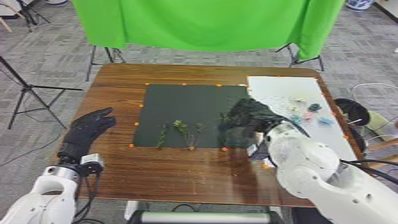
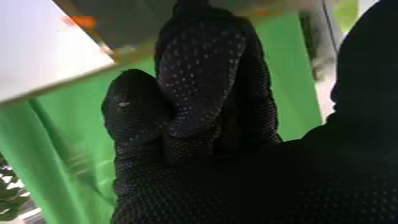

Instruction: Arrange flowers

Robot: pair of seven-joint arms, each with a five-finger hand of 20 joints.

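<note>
My right hand [image 1: 251,114] is over the right part of the dark mat [image 1: 178,97], by the edge of the white sheet [image 1: 282,86]. In the right wrist view, the right hand [image 2: 200,75] shows as black glove fabric; whether it has hold of a stem is unclear. Three thin green stems lie apart on the mat: a left one [image 1: 163,135], a leafier middle one [image 1: 180,127] and another [image 1: 197,133]. On the sheet lie a dark teal flower [image 1: 314,107], a pink one [image 1: 308,115] and a light blue one [image 1: 326,121]. My left hand [image 1: 90,128] is open at the table's left edge.
The brown table [image 1: 178,172] extends around the mat, with small orange markers along the mat's edges. Beyond its far edge hangs a green cloth [image 1: 209,25] on stands. A black bin [image 1: 353,111] stands beside the table on the right.
</note>
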